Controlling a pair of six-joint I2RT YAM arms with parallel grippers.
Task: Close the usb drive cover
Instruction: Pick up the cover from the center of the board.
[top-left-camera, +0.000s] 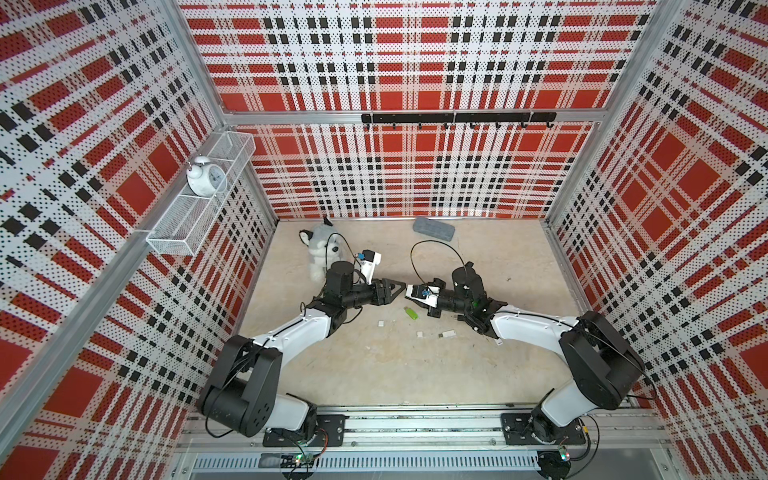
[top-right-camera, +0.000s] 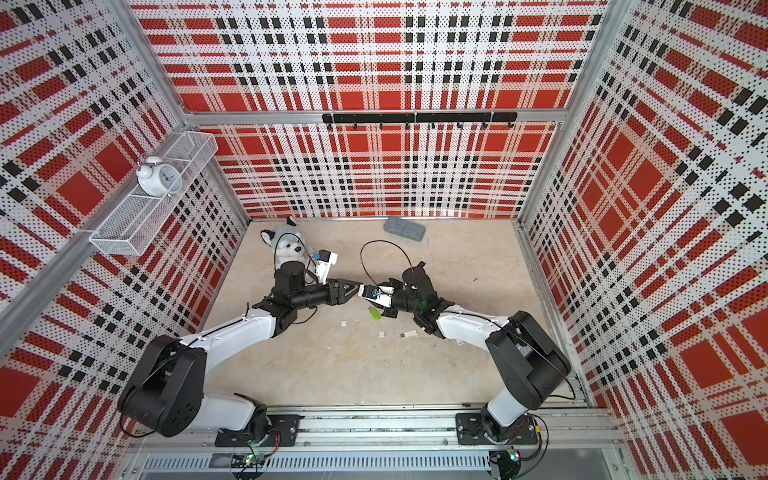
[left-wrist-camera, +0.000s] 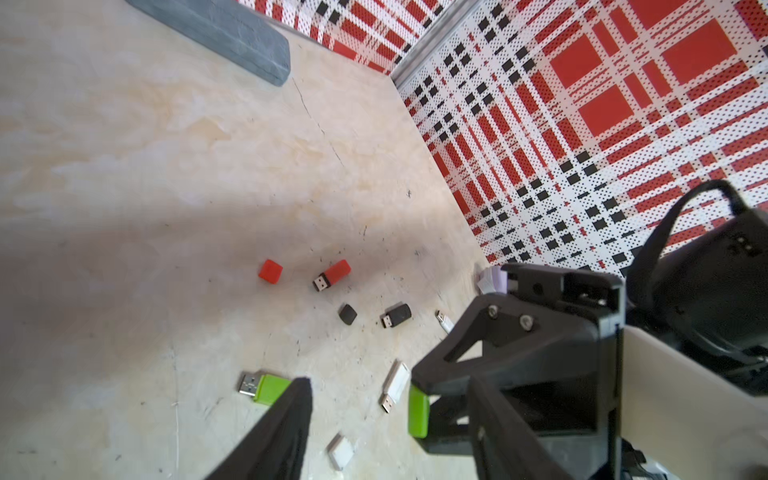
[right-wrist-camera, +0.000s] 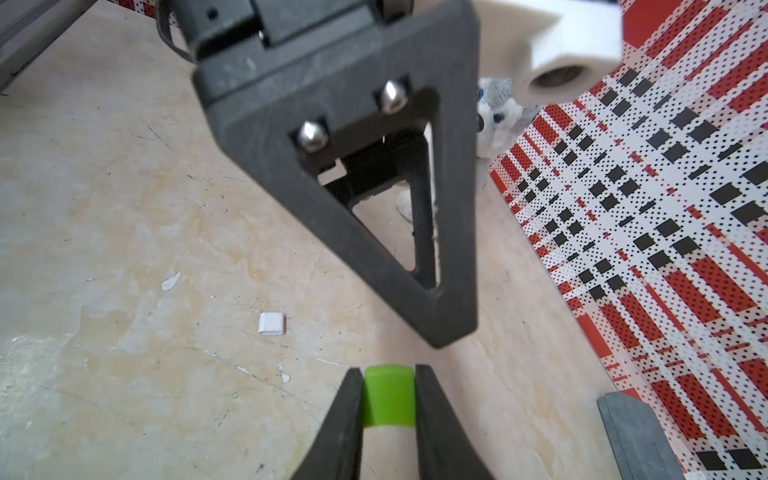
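A green usb drive (left-wrist-camera: 266, 386) lies on the table with its metal plug bare; in both top views it sits just in front of the two gripper tips (top-left-camera: 411, 312) (top-right-camera: 375, 312). Its green cover (right-wrist-camera: 388, 399) is pinched between the fingers of my right gripper (right-wrist-camera: 388, 372), which holds it above the table. My left gripper (left-wrist-camera: 390, 380) meets the right one tip to tip over the middle of the table (top-left-camera: 400, 286). Its jaws stand apart on either side of the green cover (left-wrist-camera: 417, 411) without touching it. One left finger (left-wrist-camera: 286, 428) hides part of the drive.
Around the green drive lie a red drive (left-wrist-camera: 332, 274), a red cap (left-wrist-camera: 270, 271), a black drive (left-wrist-camera: 397, 315), a black cap (left-wrist-camera: 347, 314), white drives (left-wrist-camera: 395, 386) and a white cap (left-wrist-camera: 340, 451). A grey case (top-left-camera: 433, 228) and a husky plush (top-left-camera: 320, 249) sit at the back.
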